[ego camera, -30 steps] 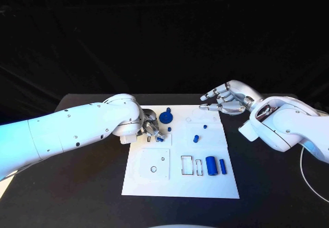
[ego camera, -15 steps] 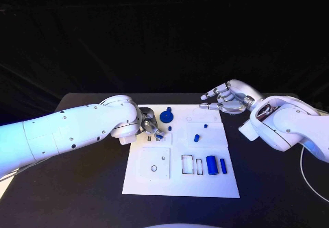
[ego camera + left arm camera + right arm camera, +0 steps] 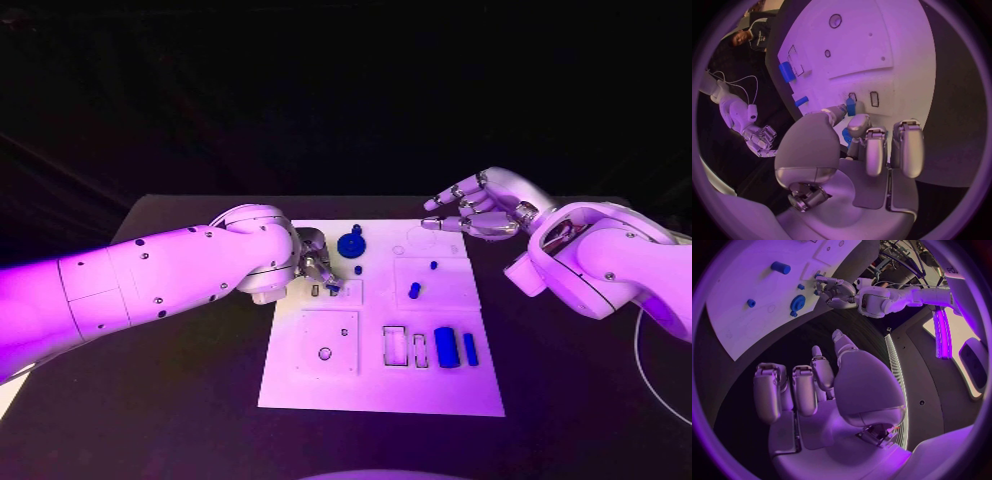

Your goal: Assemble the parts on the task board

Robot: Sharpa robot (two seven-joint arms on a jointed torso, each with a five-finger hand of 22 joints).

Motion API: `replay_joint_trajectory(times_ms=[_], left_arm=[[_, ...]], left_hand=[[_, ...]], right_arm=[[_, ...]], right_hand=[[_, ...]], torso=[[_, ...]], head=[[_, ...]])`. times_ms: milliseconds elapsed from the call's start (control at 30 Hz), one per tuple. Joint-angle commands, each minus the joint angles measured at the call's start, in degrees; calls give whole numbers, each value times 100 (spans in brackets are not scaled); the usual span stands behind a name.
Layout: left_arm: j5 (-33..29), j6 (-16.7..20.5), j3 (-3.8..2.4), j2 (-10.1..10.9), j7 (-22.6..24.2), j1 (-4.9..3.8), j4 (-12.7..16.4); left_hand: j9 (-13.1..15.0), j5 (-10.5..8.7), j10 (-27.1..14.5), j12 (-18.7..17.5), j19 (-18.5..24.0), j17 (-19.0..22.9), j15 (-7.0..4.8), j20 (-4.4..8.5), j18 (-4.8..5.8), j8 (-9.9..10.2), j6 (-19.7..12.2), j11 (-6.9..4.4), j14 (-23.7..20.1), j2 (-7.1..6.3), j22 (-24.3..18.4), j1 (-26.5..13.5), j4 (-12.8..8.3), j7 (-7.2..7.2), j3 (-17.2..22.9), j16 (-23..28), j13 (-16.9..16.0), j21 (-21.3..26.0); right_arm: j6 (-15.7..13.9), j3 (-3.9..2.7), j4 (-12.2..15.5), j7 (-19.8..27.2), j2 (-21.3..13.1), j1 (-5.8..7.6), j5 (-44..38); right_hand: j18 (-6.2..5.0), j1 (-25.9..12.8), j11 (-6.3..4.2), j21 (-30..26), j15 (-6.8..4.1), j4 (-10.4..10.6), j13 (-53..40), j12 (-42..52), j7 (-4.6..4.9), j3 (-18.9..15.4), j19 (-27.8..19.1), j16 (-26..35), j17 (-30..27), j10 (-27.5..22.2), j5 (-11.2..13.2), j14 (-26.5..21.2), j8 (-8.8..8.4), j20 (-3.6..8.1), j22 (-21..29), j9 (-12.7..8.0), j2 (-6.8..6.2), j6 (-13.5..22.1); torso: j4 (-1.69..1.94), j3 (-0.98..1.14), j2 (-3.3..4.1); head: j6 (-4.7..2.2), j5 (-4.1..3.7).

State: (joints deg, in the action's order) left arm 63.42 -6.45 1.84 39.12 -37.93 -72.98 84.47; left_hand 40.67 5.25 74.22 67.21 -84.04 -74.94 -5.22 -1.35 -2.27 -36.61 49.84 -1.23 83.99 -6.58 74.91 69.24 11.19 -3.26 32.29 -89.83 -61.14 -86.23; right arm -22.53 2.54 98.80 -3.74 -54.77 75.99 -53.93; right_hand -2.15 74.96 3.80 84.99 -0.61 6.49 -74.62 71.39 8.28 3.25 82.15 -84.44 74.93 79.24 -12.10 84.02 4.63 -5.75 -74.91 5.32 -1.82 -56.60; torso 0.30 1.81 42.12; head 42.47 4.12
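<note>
black table (image 3: 173, 370), white cable (image 3: 652, 375)

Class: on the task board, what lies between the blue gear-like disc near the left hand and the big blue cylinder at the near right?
In the head view, two small blue pegs stand between the disc and the cylinder.

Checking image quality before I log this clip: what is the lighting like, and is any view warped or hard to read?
Head view: violet light tints the task board and both arms, the backdrop is black, and edges stay straight. Left wrist view: fisheye curves the board's edges, and the left hand blocks much of the circle. Right wrist view: a bright strip glares beside the right hand.
</note>
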Motion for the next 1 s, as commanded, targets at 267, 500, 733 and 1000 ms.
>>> replay_joint_trajectory(times_ms=[267, 500, 733, 1000], left_arm=[[229, -502, 22, 44, -13, 80, 38], [205, -546, 21, 60, -16, 90, 55], [133, -531, 20, 38, -20, 94, 35], [18, -553, 19, 0, -31, 93, -37]], left_hand=[[-8, 34, 47, -11, -361, -1506, 47, -17, 90, -34, -19, -10, 601, 66, 902, 13, -888, 36, 932, -17, -5, 5], [-2, 33, 51, -9, -357, -1506, 47, -16, 88, -39, -17, -10, 601, 63, 892, 1, -896, 36, 944, -17, -5, 12], [5, 33, 56, -7, -357, -1506, 47, -16, 87, -45, -11, -10, 601, 66, 890, -17, -897, 36, 957, -17, -6, 13], [32, 31, 64, -12, -362, -1506, 48, -16, 90, -60, -9, -9, 601, 121, 902, -126, -870, 35, 1019, -17, 4, 8]], right_arm=[[64, 0, 9, 19, 10, -7, -199], [68, 0, 7, 23, 13, -8, -238], [73, 0, 3, 22, 26, -9, -325], [76, 0, 2, 19, 32, -9, -334]], right_hand=[[-48, -11, -32, -35, -3, 6, 8, 5, 14, -31, -21, 39, 359, 5, -28, 360, 18, -2, -455, 4, 56, -38], [-48, -11, -32, -35, -3, 6, 8, 5, 14, -31, -21, 39, 359, 5, -28, 360, 18, -2, -455, 4, 56, -38], [-49, -16, -33, -37, -4, 17, 14, -2, 12, -42, -23, 44, 351, 1, -33, 358, 17, -1, -452, 4, 63, -38], [-49, -15, -33, -38, -4, 18, 14, -3, 12, -42, -24, 44, 350, 1, -34, 358, 17, -1, -451, 4, 64, -38]], torso=[[4, 0, 0], [-3, 2, 4], [2, 6, 0], [1, 6, 0]], head=[[15, 9], [29, 13], [26, 26], [25, 20]])
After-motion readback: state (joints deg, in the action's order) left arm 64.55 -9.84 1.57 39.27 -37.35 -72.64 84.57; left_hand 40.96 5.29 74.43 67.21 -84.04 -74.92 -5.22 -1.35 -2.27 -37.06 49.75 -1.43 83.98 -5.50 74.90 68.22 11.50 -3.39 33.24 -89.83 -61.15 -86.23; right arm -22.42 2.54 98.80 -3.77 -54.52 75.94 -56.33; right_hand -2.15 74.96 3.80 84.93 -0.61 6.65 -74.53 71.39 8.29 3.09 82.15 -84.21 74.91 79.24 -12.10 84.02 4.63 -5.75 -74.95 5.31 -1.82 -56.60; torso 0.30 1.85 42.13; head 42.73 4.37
